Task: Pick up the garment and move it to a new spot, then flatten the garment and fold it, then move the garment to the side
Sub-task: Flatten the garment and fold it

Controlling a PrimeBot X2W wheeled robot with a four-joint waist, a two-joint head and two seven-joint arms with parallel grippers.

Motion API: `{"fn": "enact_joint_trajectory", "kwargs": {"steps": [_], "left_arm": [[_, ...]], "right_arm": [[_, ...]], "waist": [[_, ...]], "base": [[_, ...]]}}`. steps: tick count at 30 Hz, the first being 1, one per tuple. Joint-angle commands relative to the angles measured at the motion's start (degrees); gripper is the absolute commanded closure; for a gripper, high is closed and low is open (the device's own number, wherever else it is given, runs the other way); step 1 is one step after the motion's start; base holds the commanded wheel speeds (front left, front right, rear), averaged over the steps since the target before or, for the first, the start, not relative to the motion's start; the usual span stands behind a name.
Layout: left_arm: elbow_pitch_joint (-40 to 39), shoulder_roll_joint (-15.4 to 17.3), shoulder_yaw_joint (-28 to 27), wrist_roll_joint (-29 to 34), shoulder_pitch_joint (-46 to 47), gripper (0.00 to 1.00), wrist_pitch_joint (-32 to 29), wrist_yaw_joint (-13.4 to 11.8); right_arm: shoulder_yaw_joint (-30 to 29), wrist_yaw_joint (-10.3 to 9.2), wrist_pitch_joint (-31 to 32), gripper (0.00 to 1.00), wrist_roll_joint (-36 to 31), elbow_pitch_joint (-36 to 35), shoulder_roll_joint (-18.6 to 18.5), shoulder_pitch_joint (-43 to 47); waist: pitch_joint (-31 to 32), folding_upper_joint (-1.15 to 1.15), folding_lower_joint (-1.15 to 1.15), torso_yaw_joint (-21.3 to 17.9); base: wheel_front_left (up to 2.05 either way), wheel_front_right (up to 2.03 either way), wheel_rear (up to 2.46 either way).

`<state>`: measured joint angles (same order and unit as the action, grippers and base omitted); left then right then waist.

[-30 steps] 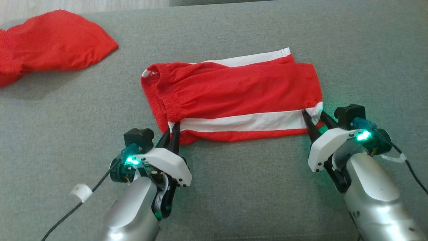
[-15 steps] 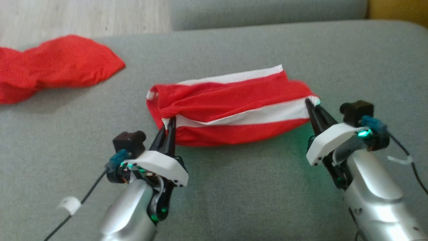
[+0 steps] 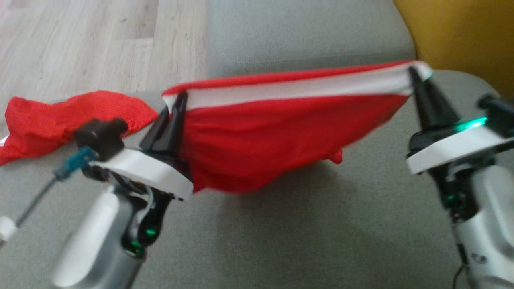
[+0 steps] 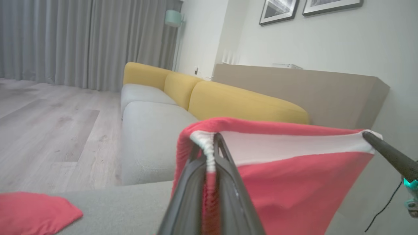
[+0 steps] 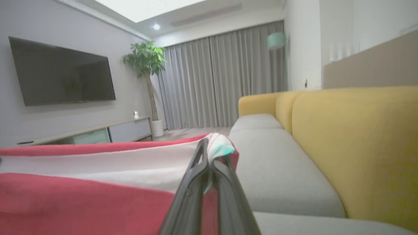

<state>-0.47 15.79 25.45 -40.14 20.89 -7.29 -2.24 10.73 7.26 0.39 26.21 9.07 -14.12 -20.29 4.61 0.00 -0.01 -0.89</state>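
Two arms, both held up.
Left gripper (image 3: 180,100) and right gripper (image 3: 413,76) point roughly level, well apart, each pinched tight on the garment (image 3: 261,148).

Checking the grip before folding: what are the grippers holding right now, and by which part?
Both are shut on the red garment, along its white-striped edge: left gripper at one end, right gripper at the other.

Grey sofa seats (image 5: 277,169) with mustard-yellow backrests (image 5: 352,143) run along one wall. The floor (image 4: 42,130) is pale wood planks, and grey curtains (image 5: 222,81) hang full height at the far end. A dark television (image 5: 62,73) is mounted above a low cabinet (image 5: 124,130), with a leafy potted plant (image 5: 145,60) beside it. Framed pictures (image 4: 277,11) hang high, and a ceiling light (image 5: 156,26) glows.
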Motion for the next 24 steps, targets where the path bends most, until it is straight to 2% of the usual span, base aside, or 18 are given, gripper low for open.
{"fn": "enact_joint_trajectory", "kwargs": {"steps": [1,5,10,13,19,22,24], "left_arm": [[-4.6,2.52,-3.48,-0.48,4.75,1.0,-1.87,-0.53],[-11.79,5.01,-4.81,-1.99,7.79,1.0,-7.65,-1.6],[-14.65,6.91,-5.5,-2.19,11.26,1.0,-11.85,-2.45],[-13.74,6.61,-5.54,-3.39,13.28,1.0,-13.81,-2.72],[-5.9,5.01,-4.92,-4.46,19.45,1.0,-15.46,-1.78],[0.49,4.35,-4.54,-2.89,25.8,1.0,-14.78,-0.61],[7.19,3.16,-4.62,-0.56,33.44,1.0,-12.0,0.39]], "right_arm": [[-0.85,0.23,1.06,1.0,-0.26,-4.99,-1.03,-0.97],[-4.53,0.23,5.16,1.0,-1.5,-14.97,-0.12,0.94],[-6.44,0.23,9.28,1.0,-2.68,-21.03,1.02,1.22],[-6.31,0.23,11.58,1.0,-3.28,-21.33,1.88,0.25],[-3.74,0.23,11.59,1.0,-3.85,-12.14,2.57,-8.59],[-2.79,0.23,8.47,1.0,-4.93,-4.34,3.02,-17.43],[-2.81,0.23,4.04,1.0,-6.79,3.56,4.3,-27.17]], "waist": [[0.44,0.0,0.01,-0.23],[0.36,0.0,0.01,-0.39],[-1.1,0.0,0.01,-0.71],[-2.99,0.0,0.01,-1.05],[-10.07,0.0,0.01,-2.04],[-13.54,0.0,0.01,-2.9],[-15.96,0.0,0.01,-4.05]], "base": [[0.0,0.0,0.0],[0.0,0.0,0.0],[0.0,0.0,0.0],[0.0,0.0,0.0],[0.0,0.0,0.0],[0.0,0.0,0.0],[0.0,0.0,0.0]]}}
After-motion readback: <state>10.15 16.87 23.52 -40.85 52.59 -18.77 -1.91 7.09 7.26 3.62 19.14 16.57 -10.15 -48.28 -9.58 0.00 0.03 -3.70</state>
